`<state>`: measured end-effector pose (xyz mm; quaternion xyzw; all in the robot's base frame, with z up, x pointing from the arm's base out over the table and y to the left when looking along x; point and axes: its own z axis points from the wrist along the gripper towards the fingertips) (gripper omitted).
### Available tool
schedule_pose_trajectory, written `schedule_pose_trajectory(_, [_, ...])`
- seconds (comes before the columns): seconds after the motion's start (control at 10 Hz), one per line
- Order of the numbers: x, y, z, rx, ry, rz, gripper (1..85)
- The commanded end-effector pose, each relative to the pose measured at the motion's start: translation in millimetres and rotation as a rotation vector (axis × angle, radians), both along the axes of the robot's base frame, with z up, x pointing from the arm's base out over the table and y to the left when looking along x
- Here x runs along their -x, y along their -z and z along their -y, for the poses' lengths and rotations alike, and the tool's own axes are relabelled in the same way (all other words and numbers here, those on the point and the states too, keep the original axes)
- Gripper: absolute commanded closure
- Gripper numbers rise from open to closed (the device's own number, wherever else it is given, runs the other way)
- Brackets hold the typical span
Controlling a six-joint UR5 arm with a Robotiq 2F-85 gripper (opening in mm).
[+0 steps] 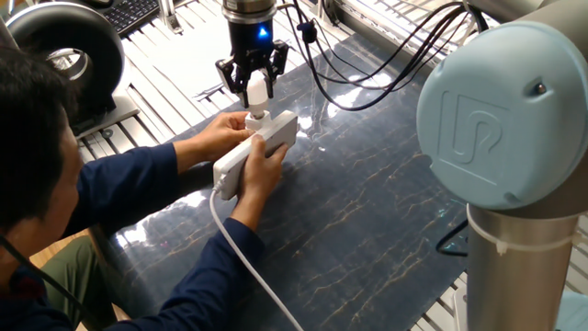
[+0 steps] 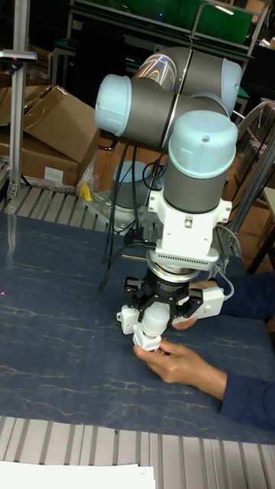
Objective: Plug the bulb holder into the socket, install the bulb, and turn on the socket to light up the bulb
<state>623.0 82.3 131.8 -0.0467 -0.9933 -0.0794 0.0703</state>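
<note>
The white socket (image 1: 264, 144) is held up above the dark mat, and a person's two hands (image 1: 260, 172) steady it. The small white bulb holder (image 1: 256, 119) stands plugged into its far end. Directly above the holder is the white bulb (image 1: 260, 91), base down, with my gripper (image 1: 256, 85) shut on it; the base sits at the holder's opening. In the tall fixed view the gripper (image 2: 156, 319) grips the bulb (image 2: 155, 318) over the holder (image 2: 146, 341), with a hand (image 2: 180, 364) just below. Parts of the socket (image 2: 217, 296) show behind the gripper.
The socket's white cable (image 1: 241, 253) runs toward the near edge. The person's arms (image 1: 138, 175) and head fill the left side. Black cables (image 1: 367, 64) hang from the wrist. My arm's large joint (image 1: 501, 115) stands at the right. Cardboard boxes (image 2: 53, 145) stand behind the table.
</note>
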Motion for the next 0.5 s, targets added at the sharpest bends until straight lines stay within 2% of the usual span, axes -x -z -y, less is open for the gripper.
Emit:
schedule_pose_trajectory(0.0, [-5.0, -1.2, -2.9, -0.013, -0.015, 0.015, 32.0])
schedule_pose_trajectory(0.4, [-7.5, -0.4, -2.1, -0.014, -0.032, 0.024, 28.7])
